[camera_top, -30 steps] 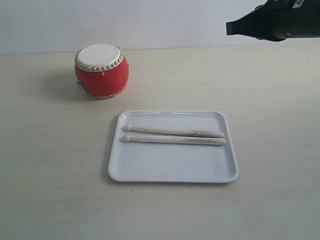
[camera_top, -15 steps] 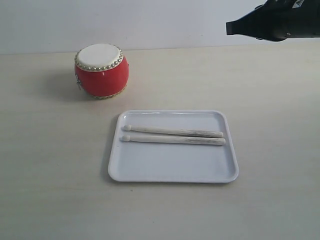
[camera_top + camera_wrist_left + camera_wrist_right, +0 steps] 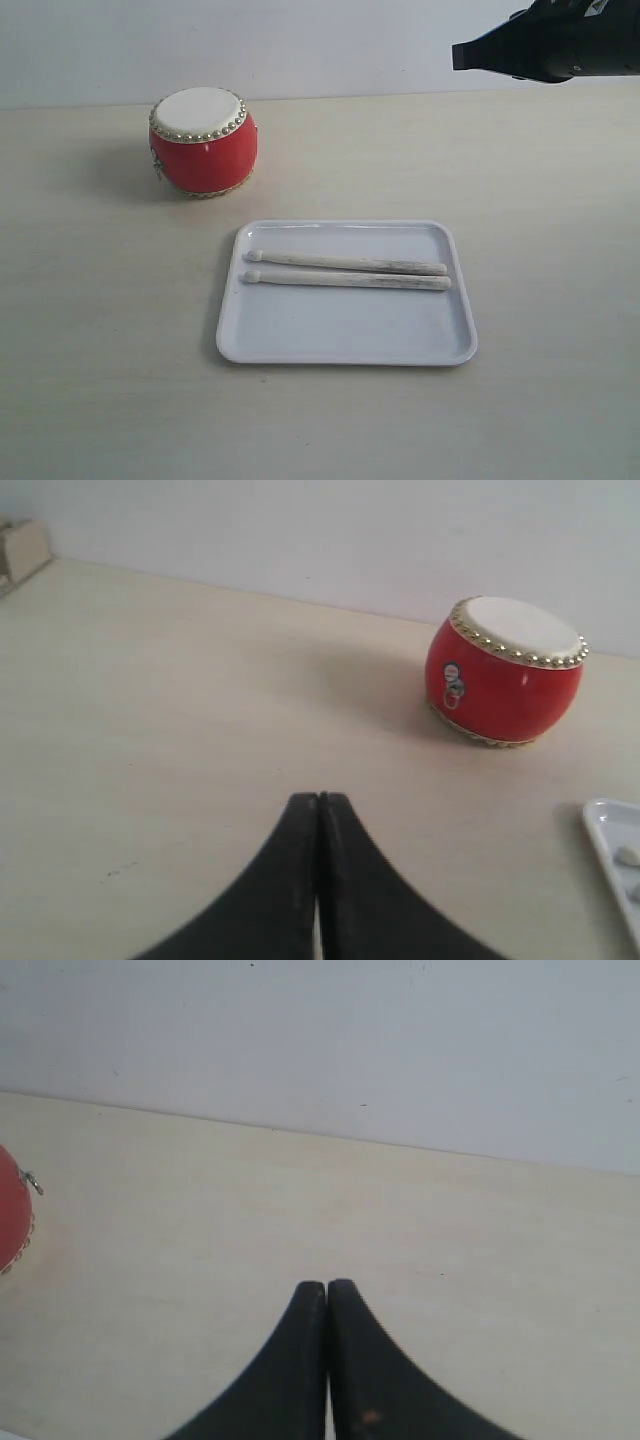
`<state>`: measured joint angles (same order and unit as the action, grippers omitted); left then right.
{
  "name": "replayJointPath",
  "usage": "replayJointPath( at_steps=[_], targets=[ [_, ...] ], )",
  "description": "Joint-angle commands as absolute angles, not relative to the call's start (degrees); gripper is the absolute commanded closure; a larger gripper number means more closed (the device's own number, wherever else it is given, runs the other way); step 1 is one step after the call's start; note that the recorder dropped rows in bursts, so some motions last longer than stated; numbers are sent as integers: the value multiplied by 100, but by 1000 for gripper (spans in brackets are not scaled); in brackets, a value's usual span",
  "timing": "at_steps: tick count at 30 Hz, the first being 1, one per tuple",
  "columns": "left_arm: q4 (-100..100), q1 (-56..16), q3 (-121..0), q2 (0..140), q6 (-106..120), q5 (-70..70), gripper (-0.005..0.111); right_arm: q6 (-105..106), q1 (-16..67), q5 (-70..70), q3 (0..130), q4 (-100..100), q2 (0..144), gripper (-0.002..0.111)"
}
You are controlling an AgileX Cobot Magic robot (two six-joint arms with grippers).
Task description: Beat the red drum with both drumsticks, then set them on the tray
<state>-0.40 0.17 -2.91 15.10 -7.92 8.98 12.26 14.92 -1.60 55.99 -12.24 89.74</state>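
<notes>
The red drum (image 3: pixel 204 140) stands upright at the back left of the table, also in the left wrist view (image 3: pixel 503 672); its edge shows in the right wrist view (image 3: pixel 10 1220). Both drumsticks (image 3: pixel 345 272) lie side by side across the white tray (image 3: pixel 345 335), tips to the left. The tray's corner (image 3: pixel 612 845) shows in the left wrist view. My right gripper (image 3: pixel 458 55) hangs shut and empty high at the back right, far from the tray; its jaws press together in its wrist view (image 3: pixel 326 1287). My left gripper (image 3: pixel 319 798) is shut, empty, and out of the exterior view.
A pale wall runs behind the beige table (image 3: pixel 100 330). A small tan block (image 3: pixel 20 550) sits at the table's far corner in the left wrist view.
</notes>
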Motion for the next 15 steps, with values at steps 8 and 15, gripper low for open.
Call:
replayJointPath(
  at_steps=[8,15],
  targets=[
    [392,132,0,344,-878,1189,107,1226,1457,-124,5645,-1228,8973,108],
    [392,132,0,0,-878,2008,107,1226,1457,-124,5645,-1228,8973,108]
  ],
)
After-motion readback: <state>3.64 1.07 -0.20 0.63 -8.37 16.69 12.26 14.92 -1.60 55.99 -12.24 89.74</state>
